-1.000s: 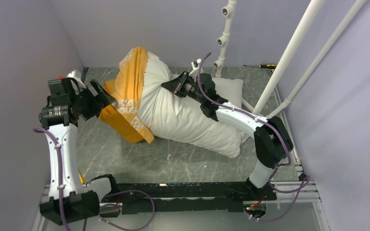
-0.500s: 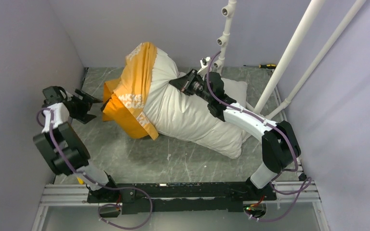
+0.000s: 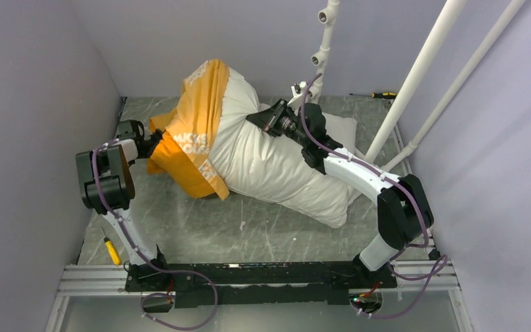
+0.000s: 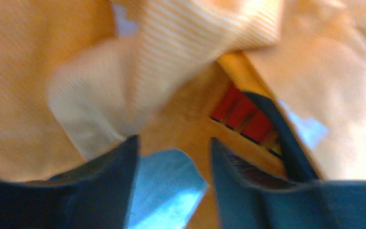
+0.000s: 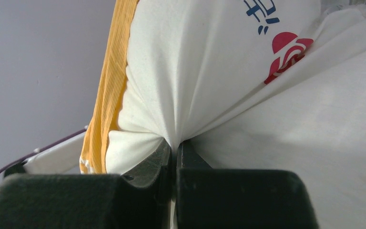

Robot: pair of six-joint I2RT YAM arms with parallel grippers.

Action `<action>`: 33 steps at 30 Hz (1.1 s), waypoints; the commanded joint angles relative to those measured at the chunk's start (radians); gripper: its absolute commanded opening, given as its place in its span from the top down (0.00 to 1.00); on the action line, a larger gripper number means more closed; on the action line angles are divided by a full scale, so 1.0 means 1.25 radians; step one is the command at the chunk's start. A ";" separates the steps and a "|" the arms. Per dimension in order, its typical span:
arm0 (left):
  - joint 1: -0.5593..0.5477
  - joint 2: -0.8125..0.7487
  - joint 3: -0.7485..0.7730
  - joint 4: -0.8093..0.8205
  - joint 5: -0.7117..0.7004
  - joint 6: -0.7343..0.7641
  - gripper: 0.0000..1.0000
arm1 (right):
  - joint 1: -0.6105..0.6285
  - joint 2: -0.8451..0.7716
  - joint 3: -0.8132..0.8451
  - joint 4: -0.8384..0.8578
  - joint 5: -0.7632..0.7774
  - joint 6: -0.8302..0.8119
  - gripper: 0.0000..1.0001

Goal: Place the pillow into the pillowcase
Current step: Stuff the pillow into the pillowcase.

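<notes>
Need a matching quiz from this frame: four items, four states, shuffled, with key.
Items:
1. pillow
2. pillowcase
3. left claw
4. right claw

States:
A. shut, pinching white fabric
B. orange, over one end only
C. white, mostly uncovered
D. jaws apart, up against orange cloth

Pairs: 1-C, 2-B, 3-D, 4-A

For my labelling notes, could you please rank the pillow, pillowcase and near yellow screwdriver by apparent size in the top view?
Largest: the pillow, counting only its exposed white part.
Then the pillowcase, bunched over one end.
Smallest by far: the yellow screwdriver.
</notes>
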 commanded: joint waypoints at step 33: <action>0.042 -0.401 0.237 -0.211 0.184 0.047 0.04 | -0.062 -0.143 0.008 -0.032 -0.017 -0.056 1.00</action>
